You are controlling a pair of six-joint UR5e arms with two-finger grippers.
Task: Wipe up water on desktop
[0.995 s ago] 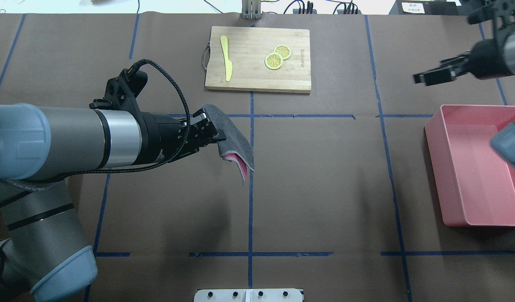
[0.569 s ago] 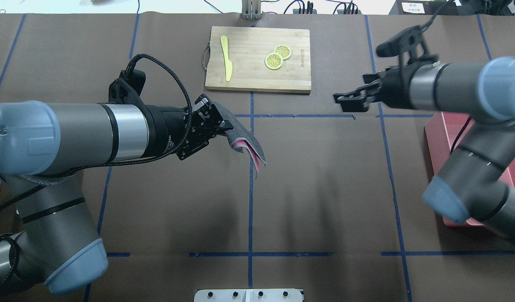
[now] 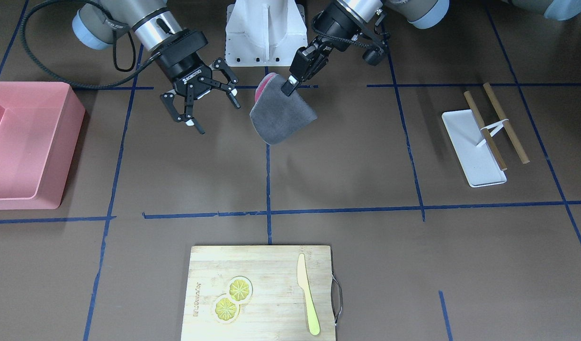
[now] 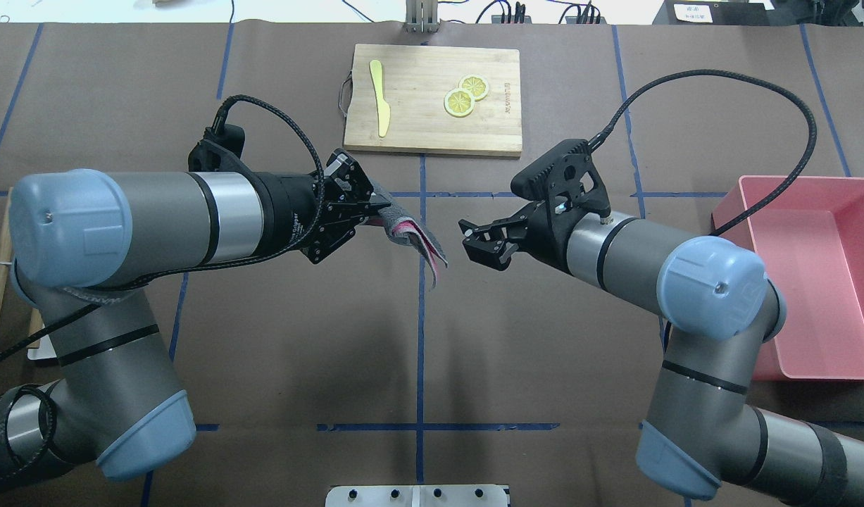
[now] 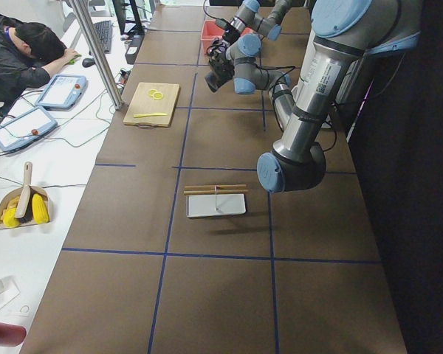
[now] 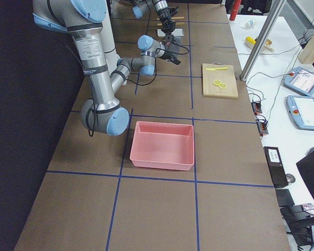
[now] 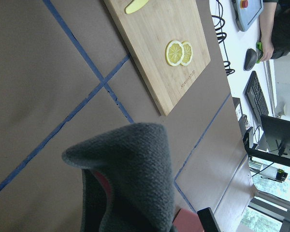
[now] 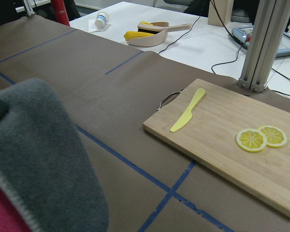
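My left gripper (image 4: 381, 215) is shut on the edge of a grey cloth with a pink underside (image 4: 419, 241) and holds it hanging above the brown desktop (image 4: 544, 338) near the centre tape line. In the front view this gripper (image 3: 288, 87) pinches the cloth (image 3: 281, 117) at its top. My right gripper (image 4: 471, 239) is open and empty, just right of the cloth and pointing at it; it also shows in the front view (image 3: 202, 112). The cloth fills the left wrist view's lower middle and the right wrist view's lower left (image 8: 38, 159). I see no water.
A bamboo cutting board (image 4: 495, 134) with a yellow knife (image 4: 380, 95) and lemon slices (image 4: 465, 95) lies at the far middle. A pink bin (image 4: 812, 282) stands at the right. A white tray (image 3: 472, 147) with wooden sticks lies on my left side.
My right arm has swung in from the far right to the table's centre, its open gripper now close to the cloth. My left gripper has shifted slightly right with the cloth.
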